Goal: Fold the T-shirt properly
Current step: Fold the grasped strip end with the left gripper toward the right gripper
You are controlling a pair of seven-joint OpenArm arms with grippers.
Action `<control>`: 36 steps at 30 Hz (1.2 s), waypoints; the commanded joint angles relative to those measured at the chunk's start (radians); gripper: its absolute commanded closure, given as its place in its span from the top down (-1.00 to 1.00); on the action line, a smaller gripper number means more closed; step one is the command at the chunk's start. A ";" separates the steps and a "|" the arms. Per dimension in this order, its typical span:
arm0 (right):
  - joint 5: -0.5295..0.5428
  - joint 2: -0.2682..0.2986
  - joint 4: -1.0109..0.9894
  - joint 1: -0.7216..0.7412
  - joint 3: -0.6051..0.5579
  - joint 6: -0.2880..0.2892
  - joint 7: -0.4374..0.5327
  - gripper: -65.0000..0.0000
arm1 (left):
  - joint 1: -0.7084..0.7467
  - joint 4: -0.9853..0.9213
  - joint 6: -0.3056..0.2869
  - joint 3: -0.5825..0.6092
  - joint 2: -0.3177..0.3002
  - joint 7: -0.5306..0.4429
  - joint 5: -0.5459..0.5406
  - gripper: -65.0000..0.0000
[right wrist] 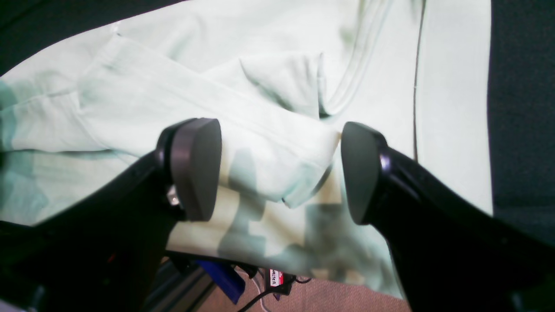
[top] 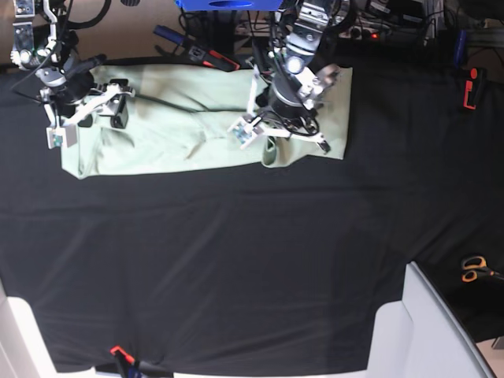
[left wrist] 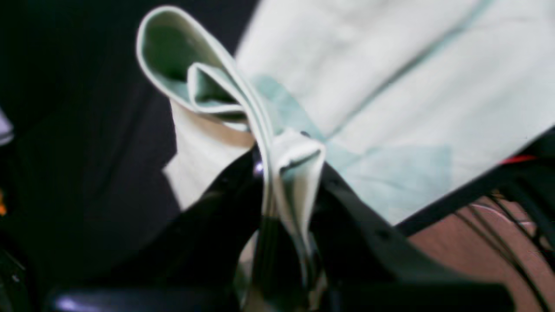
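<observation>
The pale mint-green T-shirt (top: 181, 126) lies spread along the far edge of the black table cloth. My left gripper (left wrist: 288, 160) is shut on a bunched fold of the shirt's cloth, which loops up above the fingers. In the base view this gripper (top: 270, 150) is at the shirt's near edge, right of centre. My right gripper (right wrist: 277, 171) is open, hovering over a folded hem of the T-shirt (right wrist: 269, 143), one pad (right wrist: 195, 169) on each side of it. In the base view it (top: 118, 106) is over the shirt's left end.
Orange-handled scissors (top: 475, 268) lie at the right edge of the table. A red and black item (top: 470, 88) sits at the far right. A pale grey board (top: 429, 331) covers the near right corner. Cables and gear (top: 213, 55) crowd the table's far edge.
</observation>
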 commanded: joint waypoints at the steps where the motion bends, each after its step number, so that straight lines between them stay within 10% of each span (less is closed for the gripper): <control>1: 0.007 0.006 0.014 0.001 0.003 0.004 0.021 0.27 | -0.011 -0.001 0.033 0.017 0.009 -0.010 0.003 -1.00; 36: 0.007 0.006 0.012 0.001 0.003 0.004 0.021 0.27 | -0.125 -0.185 0.150 0.105 0.111 -0.011 -0.006 -1.00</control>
